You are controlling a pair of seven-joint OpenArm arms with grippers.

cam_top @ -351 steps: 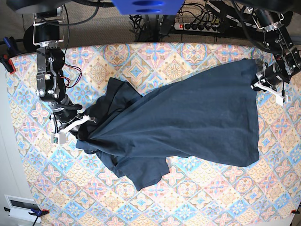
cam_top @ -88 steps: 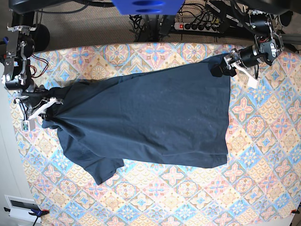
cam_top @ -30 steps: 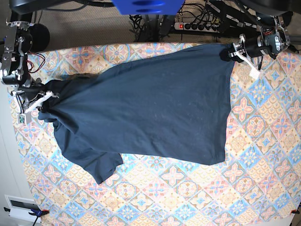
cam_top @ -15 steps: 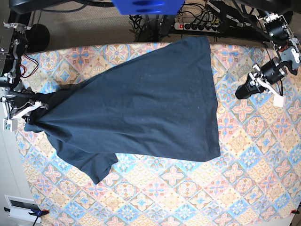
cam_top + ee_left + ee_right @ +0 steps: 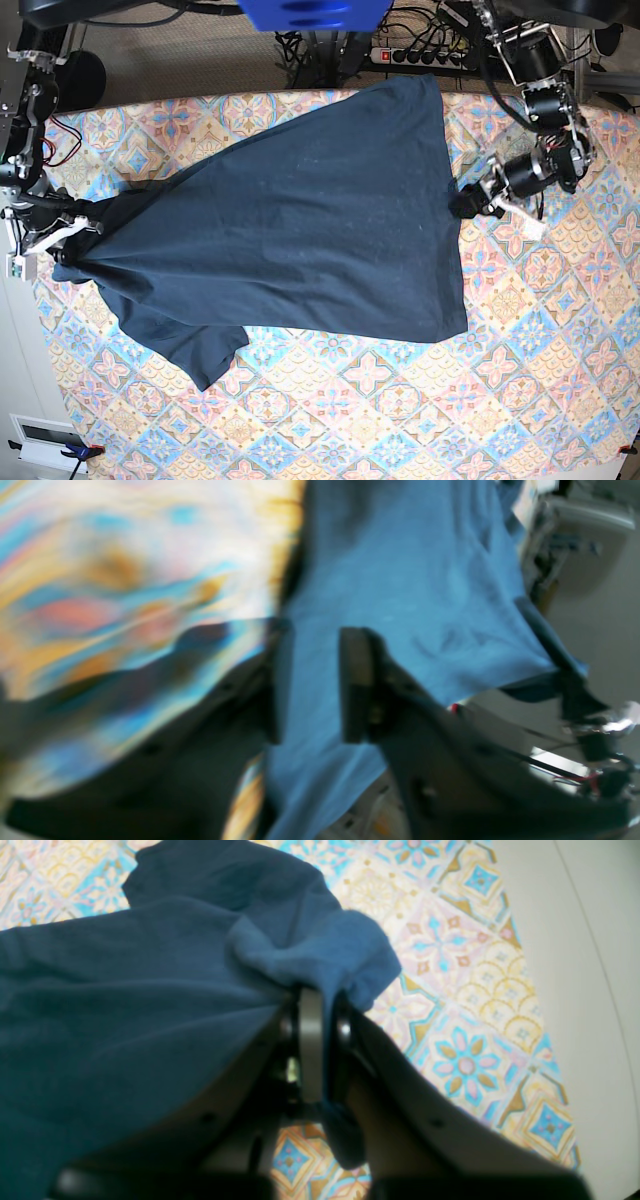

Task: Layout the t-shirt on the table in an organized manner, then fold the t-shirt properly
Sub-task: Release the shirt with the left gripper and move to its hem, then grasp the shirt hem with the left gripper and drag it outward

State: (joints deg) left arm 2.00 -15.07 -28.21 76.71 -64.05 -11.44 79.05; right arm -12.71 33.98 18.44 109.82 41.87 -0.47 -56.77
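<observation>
The t-shirt (image 5: pixel 300 220) lies spread across the middle of your tabletop (image 5: pixel 520 400), its dark navy cloth reaching from the far edge near the power strip (image 5: pixel 425 57) down toward the near side, with one sleeve (image 5: pixel 205 350) folded out at the lower left of the base view. Your right pincer (image 5: pixel 320 1010), at the left of the base view, is clamped tight on a bunched fold of the t-shirt; in the right wrist view you can see the cloth gathered between the two jaws and puffed up just beyond them, with the patterned cloth of the tabletop showing beside it. That held corner sits close to the tabletop's left edge in the base view, and the fabric fans out from it toward the middle. Your left pincer (image 5: pixel 470 203), at the right of the base view, sits at the t-shirt's right-hand edge, about halfway along it. In the left wrist view, which is badly blurred, its two jaws stand apart with blue cloth visible in the gap between them; you cannot tell from these views whether the jaws are touching the fabric or merely straddling it. The rest of the tabletop around the garment shows its diamond tile pattern
</observation>
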